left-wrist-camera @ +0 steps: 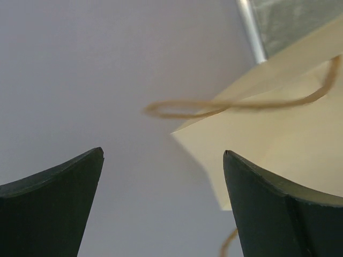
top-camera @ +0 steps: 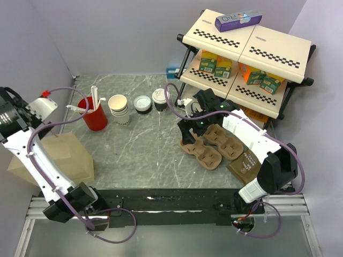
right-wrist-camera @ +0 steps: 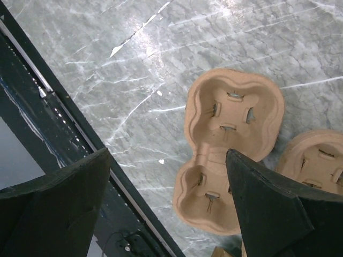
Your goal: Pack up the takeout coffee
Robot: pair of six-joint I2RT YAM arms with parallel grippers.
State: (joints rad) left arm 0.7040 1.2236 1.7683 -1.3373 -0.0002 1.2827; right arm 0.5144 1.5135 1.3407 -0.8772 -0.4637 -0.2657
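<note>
- The takeout coffee (top-camera: 159,99) stands upright on the table (top-camera: 139,155), towards its far edge and about mid-width, lid on top, so its long axis is vertical
- Just beside it on the left sits a low round white-rimmed thing (top-camera: 142,103) (cup or lid, I cannot tell), then the stack of cream cups (top-camera: 119,110) and the red cup (top-camera: 95,114)
- The right gripper (right-wrist-camera: 167,154) has its fingers spread wide and holds nothing; it hovers over a pulp cup carrier (right-wrist-camera: 230,128) on the right part of the table
- From those fingers the coffee lies farther from the arm bases and to the left, apart from them with bare table between
- The left gripper (left-wrist-camera: 163,155) is also spread wide and empty, above the paper bag (left-wrist-camera: 278,134) at the left edge, well apart from the coffee
- The right arm looks the nearer one, and a sideways approach to the cup body seems to fit
</note>
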